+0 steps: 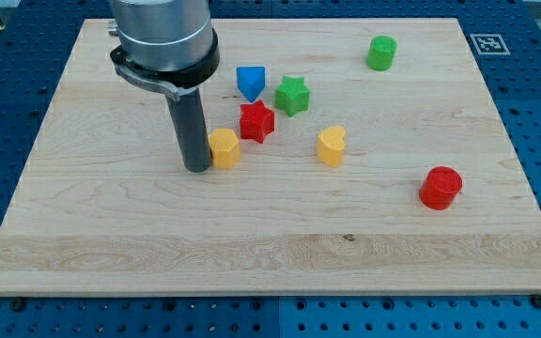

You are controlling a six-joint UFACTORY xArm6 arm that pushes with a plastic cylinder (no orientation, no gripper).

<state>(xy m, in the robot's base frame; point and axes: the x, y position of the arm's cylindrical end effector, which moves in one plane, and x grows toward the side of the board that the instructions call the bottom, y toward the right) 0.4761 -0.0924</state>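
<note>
My tip (196, 167) rests on the wooden board just left of a yellow hexagonal block (224, 147), touching or almost touching its left side. A red star block (257, 121) sits right behind that yellow block, up and to the right. A blue block (250, 82) and a green star block (291, 95) lie further toward the view's top. A yellow heart block (331, 145) sits to the right of the cluster.
A green cylinder (380, 53) stands near the view's top right. A red cylinder (440, 187) stands at the right. The wooden board (270, 253) lies on a blue perforated table (7, 103).
</note>
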